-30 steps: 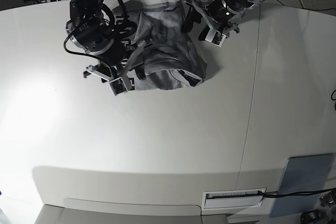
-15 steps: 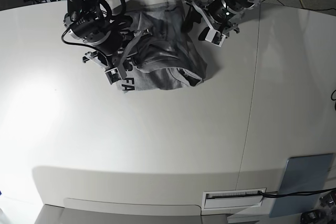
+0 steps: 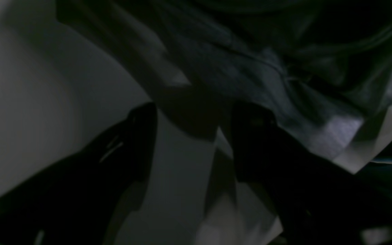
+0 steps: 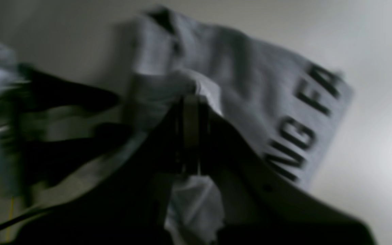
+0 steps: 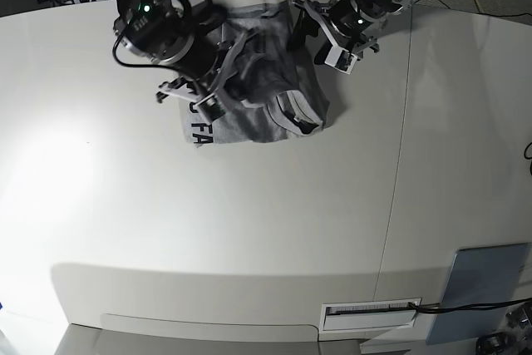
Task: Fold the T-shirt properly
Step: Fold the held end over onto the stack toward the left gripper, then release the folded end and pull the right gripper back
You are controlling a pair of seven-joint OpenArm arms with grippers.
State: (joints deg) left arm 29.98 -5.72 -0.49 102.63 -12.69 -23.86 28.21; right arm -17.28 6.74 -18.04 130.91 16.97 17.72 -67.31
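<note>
Lying on the pale table [image 5: 249,214]: grey T-shirt [image 5: 258,128], bunched and partly folded over, near the edge by the arms. Showing black letters [image 4: 298,131] on the flatter part, "NG" and "FA" readable from the right wrist. Closed: right claw [image 4: 196,100], pinching a raised fold of the T-shirt, over the middle of the bundle. Open: left claw [image 3: 194,139], fingers well apart, gripping nothing, beside the T-shirt's other side. Running across the far corner: black cable [image 5: 465,307], over a blue-grey panel [image 5: 482,284].
</note>
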